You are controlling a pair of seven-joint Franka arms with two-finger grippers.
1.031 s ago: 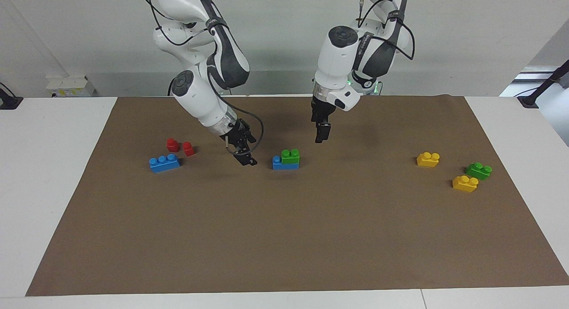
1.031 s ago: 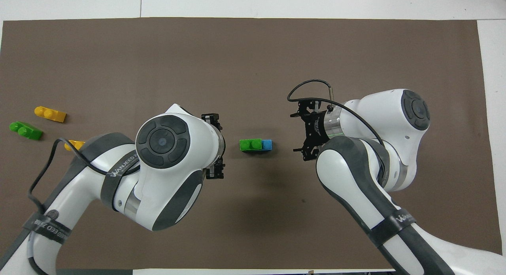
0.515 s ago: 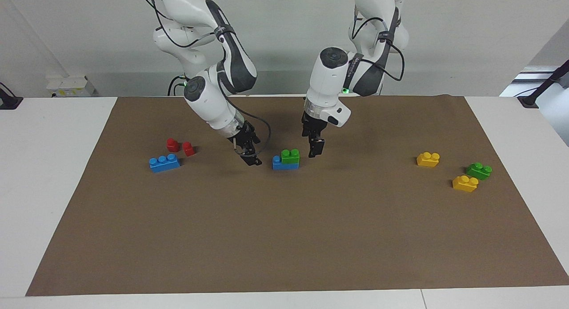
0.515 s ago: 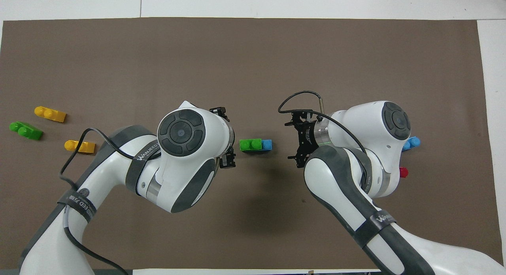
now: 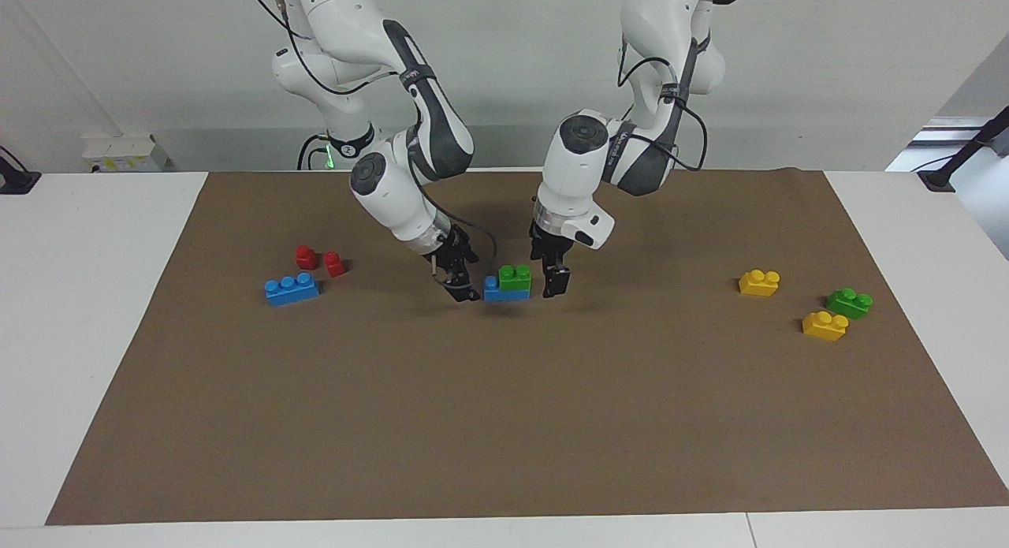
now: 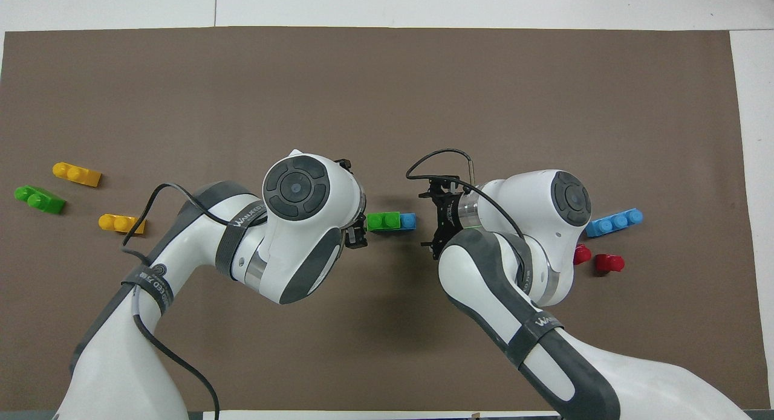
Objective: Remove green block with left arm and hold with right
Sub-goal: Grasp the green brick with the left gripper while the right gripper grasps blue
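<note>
The green block (image 5: 515, 277) sits stacked on one end of a blue brick (image 5: 504, 293) near the middle of the brown mat (image 5: 504, 422) that covers the counter (image 5: 87, 311). Both arms reach down to it from either end.

The left end effector (image 5: 556, 284) hangs low just beside the green block, on the side toward the left arm's end of the counter, its fingers spread and released, holding nothing. The right end effector (image 5: 465, 289) is tilted and low just beside the bare end of the blue brick, on the side toward the right arm's end; its fingers are also spread, with nothing in them. In the overhead view the stacked pair lies between the two, close to each, and whether either fingertip touches a brick cannot be told.

Well away from the right end effector, toward the right arm's end, lie a second blue brick (image 5: 292, 288) and two small red bricks (image 5: 319, 260). Well away from the left end effector, toward the left arm's end, lie two yellow bricks (image 5: 759, 282) and a darker green brick (image 5: 849, 303).
</note>
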